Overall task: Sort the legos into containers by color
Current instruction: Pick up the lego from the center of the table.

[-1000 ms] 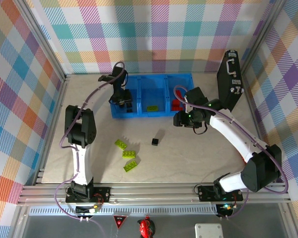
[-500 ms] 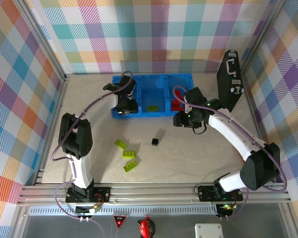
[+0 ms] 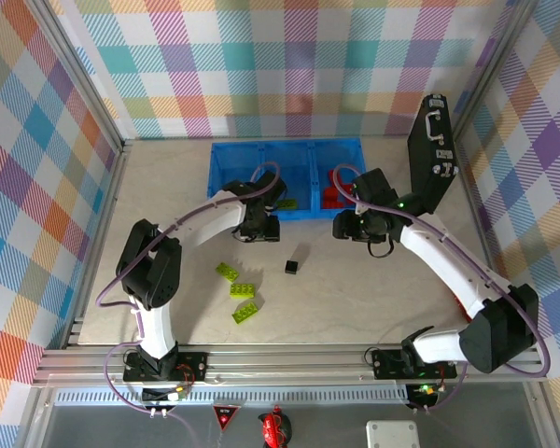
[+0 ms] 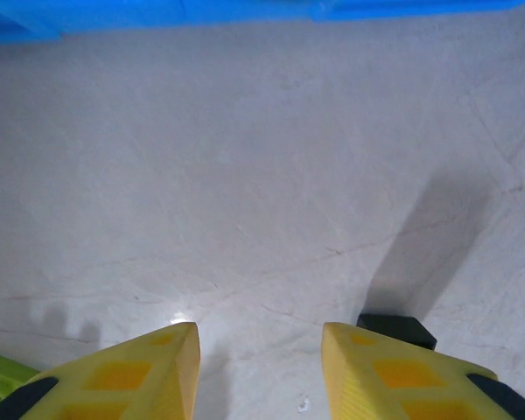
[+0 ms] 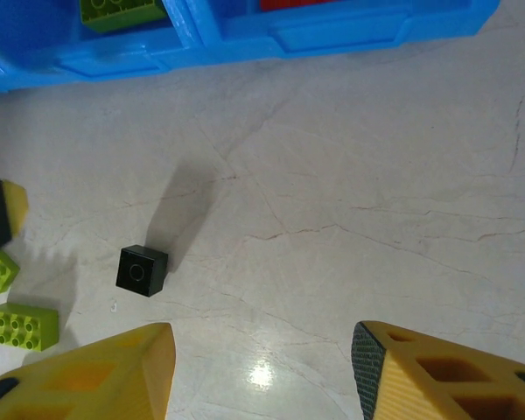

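Ok so, left to right. Three loose lime-green bricks (image 3: 240, 291) sit in a little cluster on the table (image 3: 373, 289), well in front of the blue tray (image 3: 261, 147).

The big change is the left gripper (image 4: 261, 346). A second ago it was up over the tray's left compartment. Now it has swung out and down to the bare table just in front of the middle compartment. Its yellow fingers are apart with nothing between them, so my guess is a drop-off just finished. I can't make out what's in that left compartment though.

Next over is the single black cube (image 5: 142, 269), alone on the table. In the left wrist view it peeks out just behind one finger, so the left arm looks lined up to go for it. It would belong back in that left bin, I reckon.

The right gripper (image 5: 261, 337) has barely budged. It hangs over the table in front of the right compartment, fingers spread and holding nothing, with the cube off to its left.

In the tray, one lime brick (image 5: 118, 10) lies in the middle compartment and red bricks (image 3: 331, 196) in the right one. So red looks done, with three greens and a black left.

The black briefcase (image 3: 431, 154) stands off at the far right.
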`<state>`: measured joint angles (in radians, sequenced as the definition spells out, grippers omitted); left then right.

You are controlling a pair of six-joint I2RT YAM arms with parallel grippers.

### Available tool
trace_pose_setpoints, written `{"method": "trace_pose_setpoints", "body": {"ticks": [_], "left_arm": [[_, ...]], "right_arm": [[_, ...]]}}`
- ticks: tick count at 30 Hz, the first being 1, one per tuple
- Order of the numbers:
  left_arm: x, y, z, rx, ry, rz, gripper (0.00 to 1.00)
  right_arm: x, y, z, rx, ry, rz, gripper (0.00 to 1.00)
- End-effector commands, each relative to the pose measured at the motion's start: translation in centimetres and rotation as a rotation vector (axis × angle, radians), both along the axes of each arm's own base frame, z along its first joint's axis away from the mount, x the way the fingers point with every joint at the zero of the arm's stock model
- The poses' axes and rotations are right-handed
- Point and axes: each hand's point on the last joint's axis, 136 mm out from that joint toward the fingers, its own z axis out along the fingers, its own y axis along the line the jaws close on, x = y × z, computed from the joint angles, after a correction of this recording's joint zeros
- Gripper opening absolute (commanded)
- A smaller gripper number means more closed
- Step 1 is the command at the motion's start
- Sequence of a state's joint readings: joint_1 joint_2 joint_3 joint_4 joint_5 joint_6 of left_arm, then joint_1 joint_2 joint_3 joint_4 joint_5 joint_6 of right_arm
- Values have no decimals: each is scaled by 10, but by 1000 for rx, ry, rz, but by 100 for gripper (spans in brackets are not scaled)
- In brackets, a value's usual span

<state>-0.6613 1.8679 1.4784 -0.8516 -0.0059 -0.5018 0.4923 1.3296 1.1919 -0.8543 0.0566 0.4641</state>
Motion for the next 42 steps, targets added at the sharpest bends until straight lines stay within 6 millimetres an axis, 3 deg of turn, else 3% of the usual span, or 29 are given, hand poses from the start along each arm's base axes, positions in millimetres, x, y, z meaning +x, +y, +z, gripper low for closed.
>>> {"method": "trace_pose_setpoints", "body": {"ticks": [1, 7, 17, 30, 42], "left_arm": [[-10, -15, -1, -5, -19, 10, 42], [-30, -33, -20, 26, 15, -15, 46], [-41, -49, -42, 42, 45, -28, 54], [-53, -69, -58, 41, 82, -75, 53], [-57, -71, -72, 44, 111, -80, 43]], "right_arm": [[-1, -3, 2, -10, -16, -16, 57], [-3, -4, 1, -7, -16, -20, 57], [-5, -8, -4, -25, -8, -21, 57], [-7, -9, -10, -35, 4, -18, 57], [-8, -9, -12, -39, 10, -14, 57]]}}
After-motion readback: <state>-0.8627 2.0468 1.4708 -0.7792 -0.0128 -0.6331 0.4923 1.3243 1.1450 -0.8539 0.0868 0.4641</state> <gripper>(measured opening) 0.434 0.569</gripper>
